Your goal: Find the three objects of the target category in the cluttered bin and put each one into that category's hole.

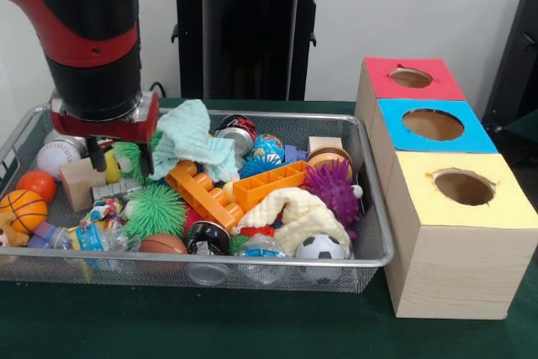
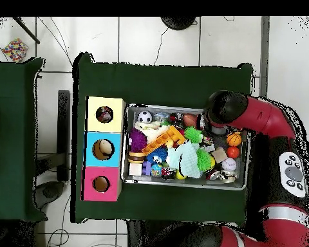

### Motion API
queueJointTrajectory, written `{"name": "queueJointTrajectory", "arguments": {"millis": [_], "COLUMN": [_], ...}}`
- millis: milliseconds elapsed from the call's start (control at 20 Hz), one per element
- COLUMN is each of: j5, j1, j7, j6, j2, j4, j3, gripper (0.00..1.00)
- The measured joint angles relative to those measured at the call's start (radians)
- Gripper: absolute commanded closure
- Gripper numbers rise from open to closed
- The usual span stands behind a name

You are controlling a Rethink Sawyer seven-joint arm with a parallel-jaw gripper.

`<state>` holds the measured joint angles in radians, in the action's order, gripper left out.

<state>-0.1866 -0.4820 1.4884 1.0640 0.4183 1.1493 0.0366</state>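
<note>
The wire mesh bin (image 1: 210, 261) is full of toys; it also shows in the overhead view (image 2: 183, 184). My gripper (image 1: 120, 159) is open and low at the bin's left end in the front view. Its fingers (image 1: 97, 157) stand on either side of a yellow toy and a green spiky ball (image 1: 130, 157). A mint-green cloth (image 1: 192, 139) lies just right of the gripper in that view, apart from it. A cream cloth (image 1: 294, 212) lies at the front right in that view. No white dotted cloth shows clearly. The yellow-topped box's hole (image 1: 464, 187) is nearest the camera, with something inside it in the overhead view (image 2: 104, 114).
Blue-topped (image 1: 433, 124) and red-topped (image 1: 411, 78) boxes stand behind the yellow one. Orange bricks (image 1: 252, 187), a purple spiky ball (image 1: 332, 189), a soccer ball (image 1: 319, 247), a basketball (image 1: 23, 208) and a baseball (image 1: 57, 155) crowd the bin. The arm (image 2: 247, 116) covers the bin's top right corner overhead.
</note>
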Motion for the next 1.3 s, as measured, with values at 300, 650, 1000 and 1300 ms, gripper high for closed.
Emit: {"name": "queueJointTrajectory", "arguments": {"millis": [300,650,1000,1300], "j5": [-0.043,-0.078,-0.179,-0.261], "j1": [-0.019,-0.044,-0.046,-0.046], "j7": [0.000,0.000,-0.008,-0.034], "j6": [-0.044,-0.057,-0.057,-0.049], "j2": [0.000,-0.006,-0.032,-0.064], "j4": [-0.006,-0.007,-0.030,-0.075], "j3": [0.031,0.062,0.064,0.067], "gripper": [0.00,0.00,0.00,0.00]}}
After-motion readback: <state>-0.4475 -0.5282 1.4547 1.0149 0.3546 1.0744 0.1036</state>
